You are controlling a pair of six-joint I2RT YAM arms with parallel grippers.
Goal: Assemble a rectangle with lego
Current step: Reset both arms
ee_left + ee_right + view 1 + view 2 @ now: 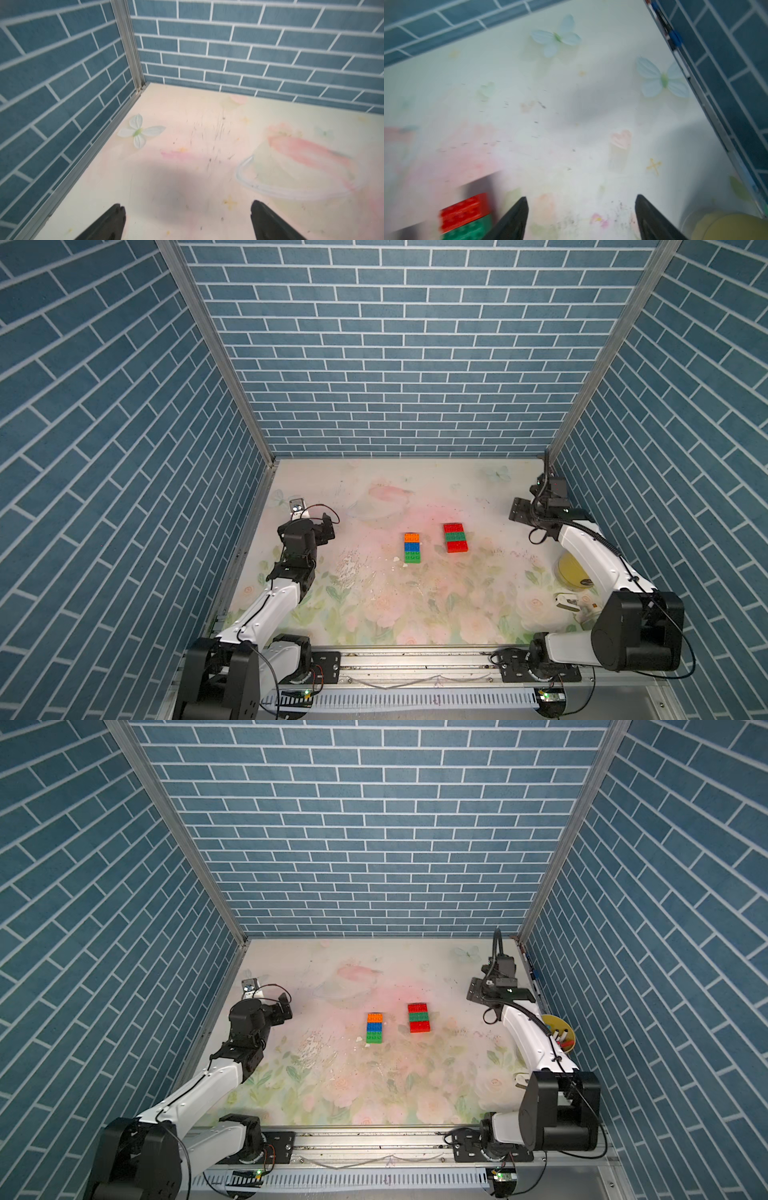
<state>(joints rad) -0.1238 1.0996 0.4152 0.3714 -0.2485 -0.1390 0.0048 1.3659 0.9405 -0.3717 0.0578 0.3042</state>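
Observation:
Two flat groups of lego lie mid-table in both top views. One is an orange, blue and green row [413, 547] [375, 1027]. To its right, apart from it, is a red, green and red row [455, 537] [419, 1018]. The blurred right wrist view catches that row's red brick [465, 212] and green brick [471, 230] beside a finger. My left gripper [328, 526] [187, 207] hovers open near the left wall, over bare mat. My right gripper [519, 512] [581, 199] is open near the right wall, with nothing between its fingers.
A yellow bowl [561, 1031] [726, 226] holding marker pens stands by the right wall, partly under the right arm. More pens [675, 37] lie along the right wall's rail. A small white object [567, 600] sits at the front right. Brick-pattern walls enclose three sides.

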